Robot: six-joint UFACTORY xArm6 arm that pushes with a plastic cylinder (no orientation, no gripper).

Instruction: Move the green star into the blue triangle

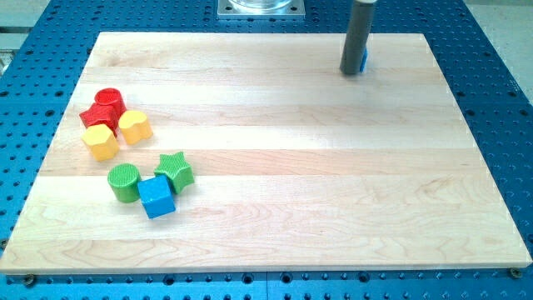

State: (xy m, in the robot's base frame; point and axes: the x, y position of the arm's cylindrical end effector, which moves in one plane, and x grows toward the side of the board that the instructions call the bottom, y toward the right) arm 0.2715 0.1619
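Your wooden board (275,167) lies on a blue perforated table (500,100), and most of it is open: the whole middle, the view's right half below the rod and the bottom strip carry no blocks, leaving a wide diagonal lane from the lower left cluster up to the top right.

Your rod (360,33) comes down near the board's top edge, right of centre, and its tip (352,72) rests on the wood. There is no claw on this arm, only the plain rod, so nothing opens, closes or clamps. A sliver of blue block (364,60), presumably the blue triangle, peeks out from the rod's right side, touching or just beside it; its shape is mostly hidden.

The green star (176,171) sits well apart from the tip, far toward the view's lower left. It is a squat, dark-green star lying flat, points outward. It touches or nearly touches a blue cube (156,197) just below it, with a green cylinder (124,182) close on its left.

Further up the left side, near the board's edge, huddle a red block (103,107), a yellow block (101,142) and a yellow heart (134,126)
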